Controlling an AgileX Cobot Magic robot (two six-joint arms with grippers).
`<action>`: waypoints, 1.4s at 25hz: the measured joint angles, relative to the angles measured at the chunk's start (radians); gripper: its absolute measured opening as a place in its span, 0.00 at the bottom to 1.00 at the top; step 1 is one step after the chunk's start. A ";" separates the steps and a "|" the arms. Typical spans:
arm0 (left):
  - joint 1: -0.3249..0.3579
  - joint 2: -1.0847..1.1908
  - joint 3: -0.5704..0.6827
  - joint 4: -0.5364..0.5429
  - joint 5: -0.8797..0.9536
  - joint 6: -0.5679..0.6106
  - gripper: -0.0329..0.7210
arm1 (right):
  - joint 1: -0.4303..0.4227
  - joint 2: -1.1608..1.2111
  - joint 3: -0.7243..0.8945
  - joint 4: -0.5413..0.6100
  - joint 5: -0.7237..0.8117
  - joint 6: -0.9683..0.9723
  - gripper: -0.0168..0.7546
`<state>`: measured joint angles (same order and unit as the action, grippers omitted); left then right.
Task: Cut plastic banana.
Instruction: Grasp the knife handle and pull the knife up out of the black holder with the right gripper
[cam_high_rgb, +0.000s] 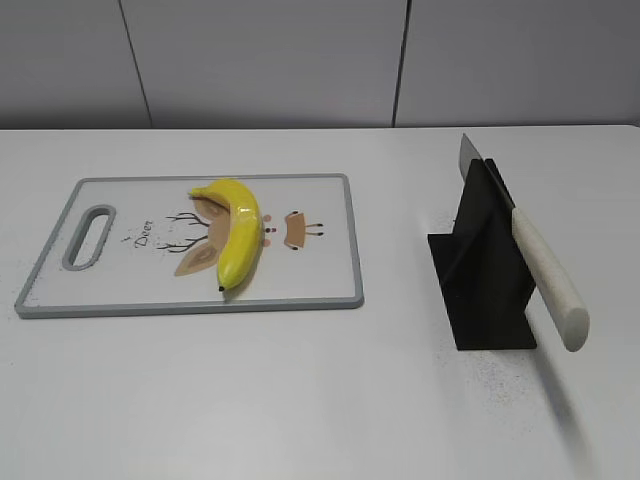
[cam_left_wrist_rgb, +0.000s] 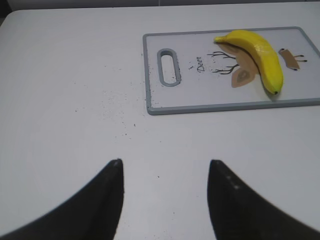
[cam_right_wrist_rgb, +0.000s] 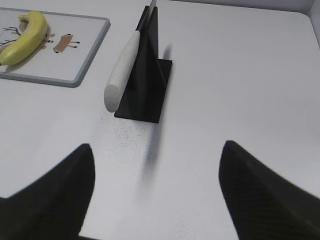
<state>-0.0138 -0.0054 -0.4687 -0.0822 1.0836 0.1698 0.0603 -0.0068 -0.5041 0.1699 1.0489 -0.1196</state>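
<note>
A yellow plastic banana (cam_high_rgb: 238, 228) lies on a white cutting board (cam_high_rgb: 320, 290) with a grey rim at the left of the table. It also shows in the left wrist view (cam_left_wrist_rgb: 261, 56) and the right wrist view (cam_right_wrist_rgb: 26, 37). A knife with a white speckled handle (cam_high_rgb: 548, 278) rests tilted in a black stand (cam_high_rgb: 482, 270) at the right; its handle also shows in the right wrist view (cam_right_wrist_rgb: 122, 67). My left gripper (cam_left_wrist_rgb: 165, 167) is open and empty over bare table, near of the board. My right gripper (cam_right_wrist_rgb: 157, 152) is open and empty, near of the stand. Neither gripper shows in the exterior view.
The board (cam_left_wrist_rgb: 220, 105) has a handle slot (cam_left_wrist_rgb: 169, 66) at its left end and a deer drawing. Dark specks lie on the white table (cam_high_rgb: 300, 400) near the stand and the board. A grey wall stands behind the table.
</note>
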 joint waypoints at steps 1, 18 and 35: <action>0.000 0.000 0.000 0.000 0.000 0.000 0.74 | 0.000 0.000 0.000 0.001 0.000 0.000 0.78; 0.000 0.000 0.000 0.001 0.000 0.000 0.74 | 0.187 0.233 -0.020 0.006 -0.050 0.113 0.76; 0.000 0.000 0.000 0.001 0.000 0.000 0.74 | 0.330 0.842 -0.300 -0.084 0.006 0.266 0.76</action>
<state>-0.0138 -0.0054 -0.4687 -0.0814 1.0836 0.1698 0.3902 0.8356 -0.8040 0.0861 1.0545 0.1467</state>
